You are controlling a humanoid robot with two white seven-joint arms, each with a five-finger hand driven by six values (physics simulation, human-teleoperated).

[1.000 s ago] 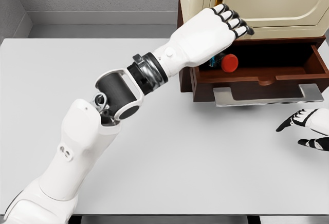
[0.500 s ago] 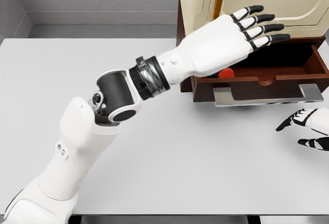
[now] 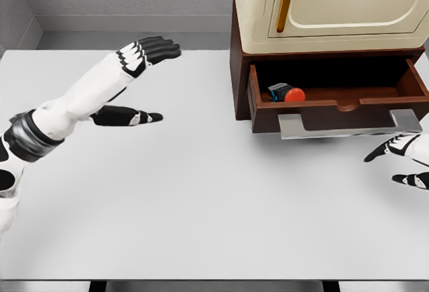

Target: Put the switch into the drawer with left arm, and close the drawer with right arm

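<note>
The switch [image 3: 287, 93], a small dark and blue block with a red round button, lies inside the open brown drawer [image 3: 345, 101] at its left end. The drawer sticks out of a brown cabinet base under a cream cabinet [image 3: 328, 4] and has a flat grey metal handle [image 3: 348, 124] on its front. My left hand [image 3: 137, 81] hovers over the left part of the white table, far from the drawer, fingers spread and empty. My right hand [image 3: 402, 161] shows at the right edge, just below the handle's right end, fingers relaxed and empty.
The white table [image 3: 221, 198] stretches across the view, with a grey wall behind it. The cabinet stands at the back right, its drawer reaching out over the table.
My left hand opened over the drawer, left the switch inside it, and swung far back to the left. The right hand edged slightly upward toward the handle.
</note>
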